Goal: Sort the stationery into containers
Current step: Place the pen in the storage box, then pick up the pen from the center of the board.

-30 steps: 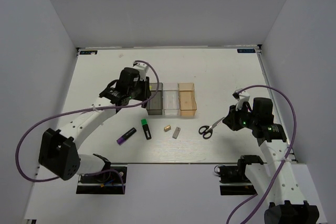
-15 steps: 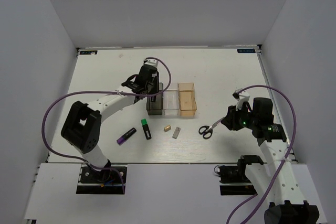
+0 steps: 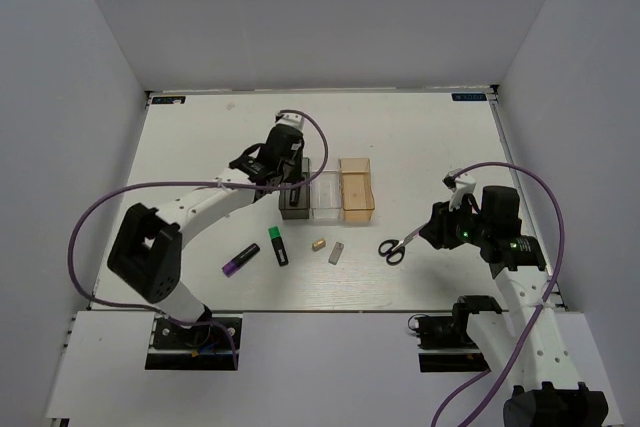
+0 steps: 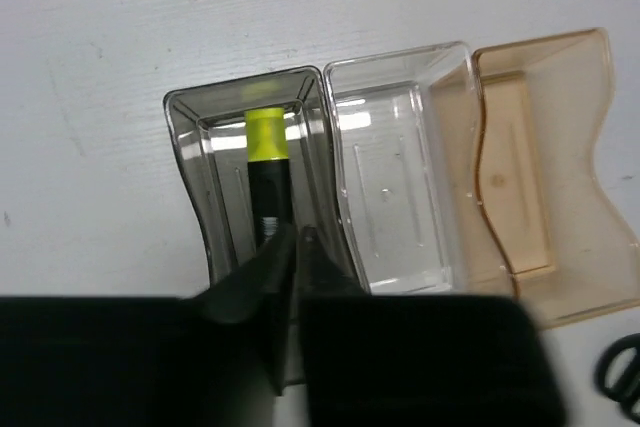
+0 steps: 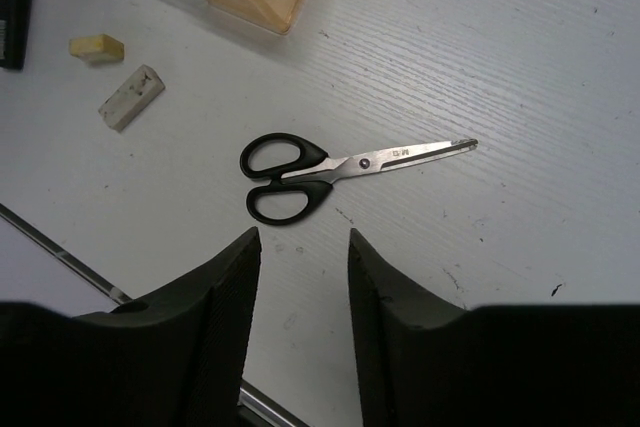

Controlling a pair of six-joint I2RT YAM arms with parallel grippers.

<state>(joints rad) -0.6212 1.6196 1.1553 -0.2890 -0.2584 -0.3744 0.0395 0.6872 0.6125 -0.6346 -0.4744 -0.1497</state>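
Observation:
Three bins stand in a row: smoky dark grey [image 3: 296,205], clear [image 3: 326,197] and orange [image 3: 357,187]. My left gripper [image 3: 292,179] hangs over the dark grey bin [image 4: 190,157]. Its jaws are closed and empty above the yellow-capped marker [image 4: 266,147], which is in that bin. The green-capped marker [image 3: 278,244], purple-capped marker [image 3: 240,259], tan block [image 3: 318,244] and grey block [image 3: 336,253] lie on the table in front of the bins. The black-handled scissors [image 5: 300,172] lie closed just ahead of my open, empty right gripper [image 5: 300,237].
The clear bin [image 4: 400,187] and orange bin [image 4: 540,177] hold nothing. White walls close the table at the back and both sides. The tan block [image 5: 97,47] and grey block [image 5: 131,97] lie left of the scissors.
My left arm has moved a little to the right over the dark grey bin. The right arm has not moved.

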